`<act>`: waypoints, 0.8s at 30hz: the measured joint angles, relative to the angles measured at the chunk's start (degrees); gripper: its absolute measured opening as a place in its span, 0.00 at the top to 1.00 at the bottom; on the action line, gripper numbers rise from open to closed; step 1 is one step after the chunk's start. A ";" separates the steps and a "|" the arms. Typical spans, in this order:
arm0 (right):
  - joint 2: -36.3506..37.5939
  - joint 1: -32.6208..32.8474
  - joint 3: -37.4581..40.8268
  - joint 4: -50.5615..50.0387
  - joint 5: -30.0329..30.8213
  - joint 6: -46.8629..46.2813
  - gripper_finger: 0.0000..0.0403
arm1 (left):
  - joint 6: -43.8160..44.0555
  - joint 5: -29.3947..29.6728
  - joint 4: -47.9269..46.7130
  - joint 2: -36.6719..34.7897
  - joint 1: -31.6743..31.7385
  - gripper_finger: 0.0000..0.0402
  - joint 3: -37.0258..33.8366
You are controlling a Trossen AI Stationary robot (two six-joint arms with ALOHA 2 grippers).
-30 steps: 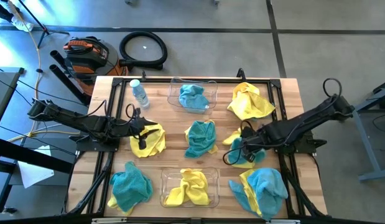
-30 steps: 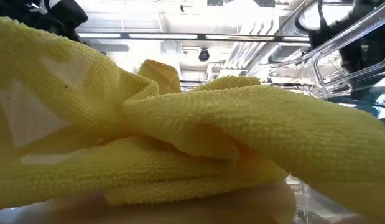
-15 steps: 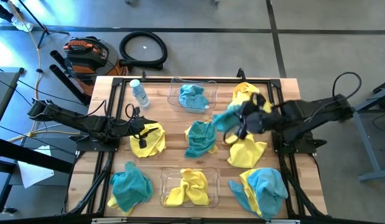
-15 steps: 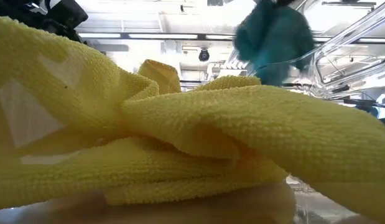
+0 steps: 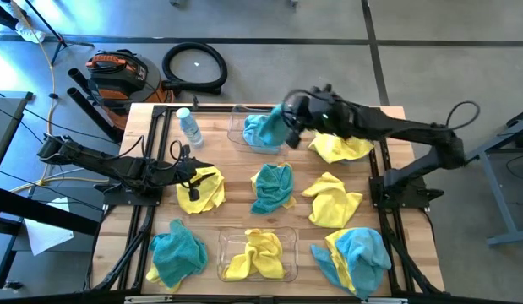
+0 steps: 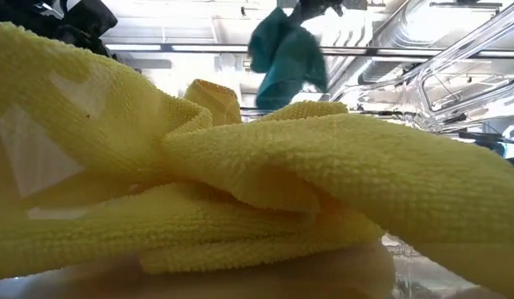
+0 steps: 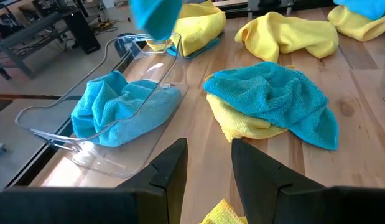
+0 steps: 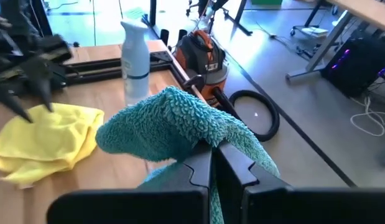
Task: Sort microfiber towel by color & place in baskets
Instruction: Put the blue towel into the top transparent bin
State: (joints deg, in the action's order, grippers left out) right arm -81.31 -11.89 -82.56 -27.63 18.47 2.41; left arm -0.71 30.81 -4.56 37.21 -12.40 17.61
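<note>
My right gripper (image 5: 291, 116) is above the far basket's (image 5: 237, 127) right end, shut on a teal towel (image 8: 173, 124) that hangs in the air (image 6: 286, 58). That clear basket holds another teal towel (image 7: 117, 109). The near basket (image 5: 288, 263) holds yellow towels (image 5: 259, 252). My left gripper (image 7: 208, 171) is open and waits at the table's left, over a yellow towel (image 5: 202, 190). Whether it touches that towel I cannot tell. My right gripper pinches the teal towel between its two fingers (image 8: 239, 168) at a bunched fold (image 8: 208, 138); how many layers cannot be told. The towel is lifted clear of the table and drapes slack below the fingers, above the far basket.
Loose towels lie on the wood: teal over yellow in the middle (image 5: 274, 186), yellow right of it (image 5: 335, 198), yellow at the far right (image 5: 339, 145), teal at the near left (image 5: 178, 253), and teal on yellow at the near right (image 5: 358, 257). A clear bottle (image 5: 188, 127) stands far left.
My right gripper has taken a teal towel off the yellow one at the table's right middle and lifted it clear. It has carried it toward the far edge and leftward, to above the far basket. The yellow towel stayed on the table.
</note>
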 joint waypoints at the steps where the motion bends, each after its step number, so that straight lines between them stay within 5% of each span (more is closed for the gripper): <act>1: -1.31 -1.39 0.00 1.35 -1.57 0.53 1.00 | 0.00 0.02 0.00 0.00 0.00 0.71 0.00; 11: -14.67 -11.04 0.02 8.77 -10.18 0.52 1.00 | -0.73 0.05 -0.09 0.00 0.00 0.71 0.00; 24: -27.87 -13.74 0.02 9.05 -16.73 -4.83 0.99 | -1.47 0.09 -0.09 0.00 0.00 0.71 0.00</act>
State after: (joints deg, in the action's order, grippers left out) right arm -109.18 -25.63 -82.54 -18.58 1.74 -2.42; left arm -2.18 30.89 -4.64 37.21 -12.40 17.61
